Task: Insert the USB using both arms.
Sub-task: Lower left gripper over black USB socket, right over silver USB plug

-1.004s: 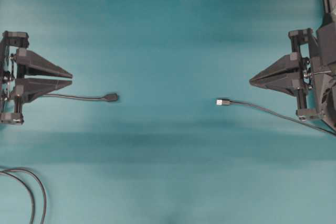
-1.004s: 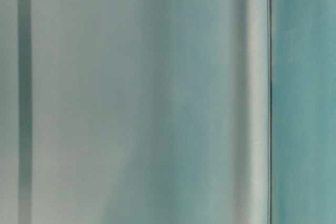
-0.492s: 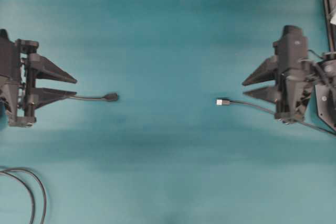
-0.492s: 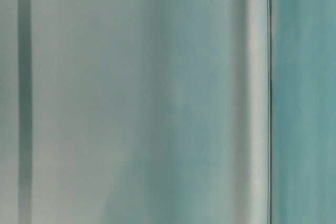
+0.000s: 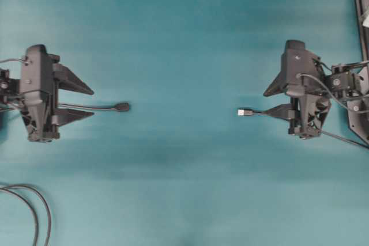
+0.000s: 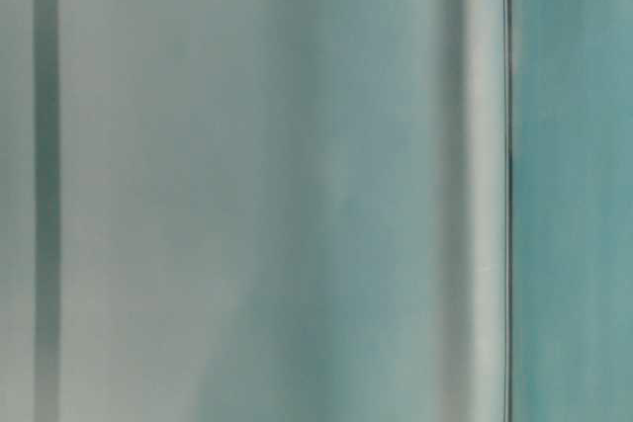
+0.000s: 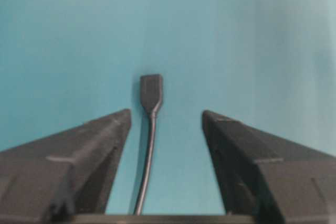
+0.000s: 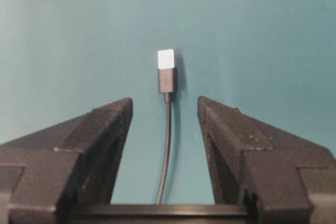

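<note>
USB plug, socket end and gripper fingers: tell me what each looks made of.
USB plug: bright silver tip, likely bare metal, on a dark grey matte body, probably moulded plastic.
Socket end: all black, rounded, dull; looks like moulded plastic or rubber, the blur leaves it open.
Fingers of the right tool: black, matte, faintly speckled, apparently hard plastic, possibly printed.
</note>
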